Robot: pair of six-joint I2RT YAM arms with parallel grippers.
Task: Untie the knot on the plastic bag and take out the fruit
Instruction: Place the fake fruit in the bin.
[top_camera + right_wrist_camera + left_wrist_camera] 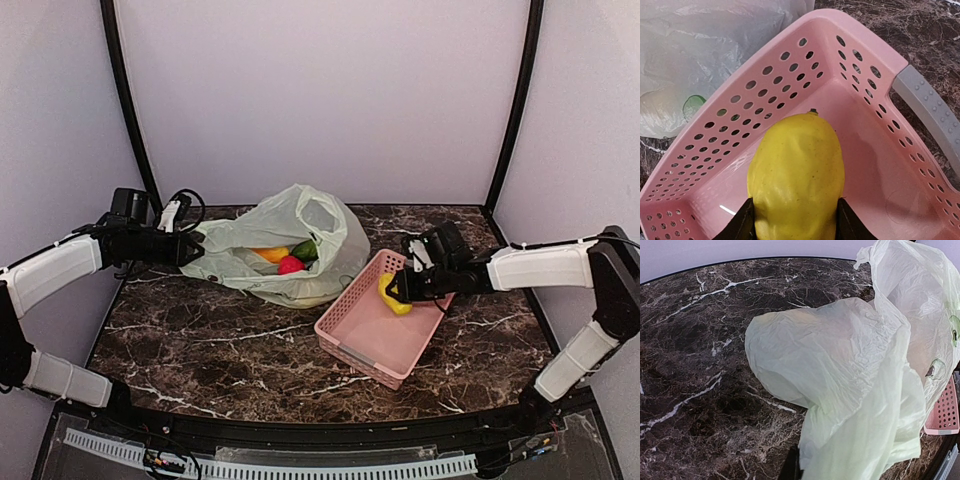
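The pale green bag (300, 235) lies crinkled, mouth open, at ten o'clock from the pink basket (352, 345). My left gripper (194, 252) is pressed together on the bag's edge at nine o'clock, and my right gripper (392, 291) pinches a yellow fruit (796, 175) over the basket. From above I see orange, red and green fruit (291, 264) inside the bag; my left wrist camera shows mostly cloudy plastic and dark marble.
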